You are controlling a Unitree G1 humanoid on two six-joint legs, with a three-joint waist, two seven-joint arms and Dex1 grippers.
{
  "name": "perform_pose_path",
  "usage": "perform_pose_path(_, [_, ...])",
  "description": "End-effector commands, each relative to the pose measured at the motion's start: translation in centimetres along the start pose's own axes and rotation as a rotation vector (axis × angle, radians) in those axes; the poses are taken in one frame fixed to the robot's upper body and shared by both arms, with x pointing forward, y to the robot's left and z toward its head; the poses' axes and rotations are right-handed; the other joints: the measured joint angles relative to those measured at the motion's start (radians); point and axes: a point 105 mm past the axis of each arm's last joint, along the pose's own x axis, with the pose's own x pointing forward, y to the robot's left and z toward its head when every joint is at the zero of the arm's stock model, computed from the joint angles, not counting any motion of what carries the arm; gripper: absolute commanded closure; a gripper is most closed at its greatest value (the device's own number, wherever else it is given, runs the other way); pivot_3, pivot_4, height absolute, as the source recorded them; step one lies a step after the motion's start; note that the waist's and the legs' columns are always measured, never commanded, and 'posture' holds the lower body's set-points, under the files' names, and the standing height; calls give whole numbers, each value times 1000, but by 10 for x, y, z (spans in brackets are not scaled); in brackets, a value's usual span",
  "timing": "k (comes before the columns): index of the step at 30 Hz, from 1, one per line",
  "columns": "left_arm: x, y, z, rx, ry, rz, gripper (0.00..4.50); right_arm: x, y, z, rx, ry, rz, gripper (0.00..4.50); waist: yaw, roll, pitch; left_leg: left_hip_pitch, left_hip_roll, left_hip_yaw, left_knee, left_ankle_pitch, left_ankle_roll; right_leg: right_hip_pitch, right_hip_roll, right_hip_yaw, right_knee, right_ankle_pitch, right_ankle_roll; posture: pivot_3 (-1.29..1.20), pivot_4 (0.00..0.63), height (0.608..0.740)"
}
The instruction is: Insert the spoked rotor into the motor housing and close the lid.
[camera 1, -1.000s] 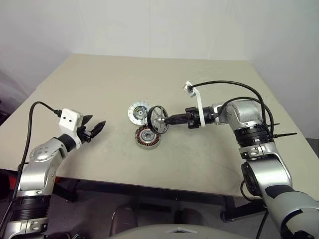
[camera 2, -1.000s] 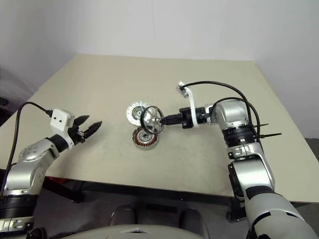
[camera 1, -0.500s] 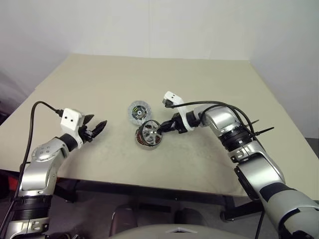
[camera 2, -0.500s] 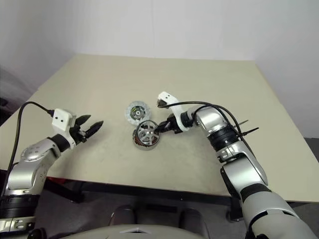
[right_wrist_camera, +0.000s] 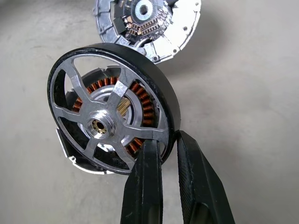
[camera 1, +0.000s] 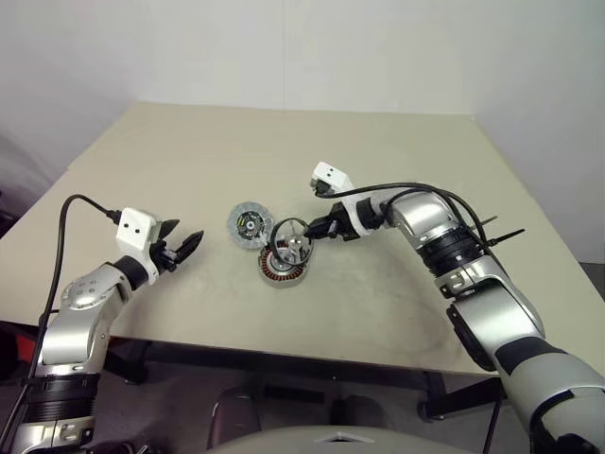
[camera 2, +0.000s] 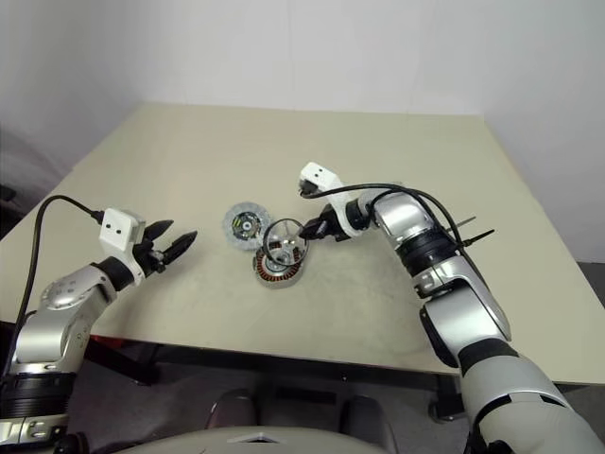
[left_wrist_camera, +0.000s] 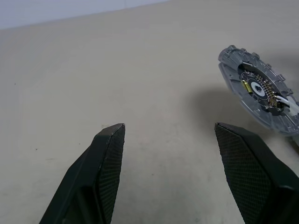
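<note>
Left eye view: the insertion step is in hand. The right gripper (camera 1: 312, 232) is clenched on the dark rim of the spoked rotor (camera 1: 291, 238) and holds it tilted just above the motor housing (camera 1: 280, 267), which lies flat on the table (camera 1: 397, 312). The lid (camera 1: 249, 224) lies at about ten o'clock from the housing, just beside it. The left gripper (camera 1: 186, 244) hangs well apart at nine o'clock, fingers released, grasping nothing.

Right eye view: the same layout, with the rotor overlapping the housing's twelve o'clock edge. As a judgement, the next move calls for levelling the rotor, centring its hub over the silver core and lowering it squarely; the lid comes afterwards.

Left wrist view: the two black fingers (left_wrist_camera: 105, 163) stand wide apart over bare table. The lid appears at about two o'clock of them, with its circuit face and small wires, a detail the head views leave too small to read.

Right wrist view: the fingers pinch the rotor rim at its near edge. Copper windings show through the spoke gaps, and the rotor is still off-centre and not seated, as the head views also show.
</note>
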Motion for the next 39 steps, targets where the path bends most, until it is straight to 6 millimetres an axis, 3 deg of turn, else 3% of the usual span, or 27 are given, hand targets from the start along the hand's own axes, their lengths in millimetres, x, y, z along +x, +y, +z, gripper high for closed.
perform_pose_path(1, [0, 1, 14, 31, -44, 7, 1261, -9, 6, 14, -69, -26, 8, 4355, 0, 0, 0, 0, 0, 0, 0, 0, 0, 0, 0, 0, 0, 0, 0, 0, 0, 740])
perform_pose_path(12, [1, 0, 14, 29, -45, 1, 1261, -7, 23, 3, -105, 22, 53, 4355, 0, 0, 0, 1, 0, 0, 0, 0, 0, 0, 0, 0, 1, 0, 0, 0, 0, 740])
perform_pose_path(16, [1, 0, 14, 28, -46, 3, 1261, -8, -8, -4, -83, 50, -88, 4355, -2, 0, 0, 1, 0, 0, 0, 0, 0, 0, 0, 0, 1, 0, 0, 0, 0, 740])
perform_pose_path(23, [-2, 0, 12, 26, -41, 8, 1261, -23, -41, -5, -59, 43, -202, 4355, -3, 0, 0, 3, 0, 0, 1, 0, 0, 1, 0, 1, 4, 0, 0, 0, 0, 740])
perform_pose_path(39, [-1, 1, 13, 29, -40, 4, 1261, -36, -43, -2, -39, 12, -193, 4355, -2, 0, 0, 1, 0, 0, 1, 0, 0, 0, 0, 0, 2, 2, -2, 0, 0, 740])
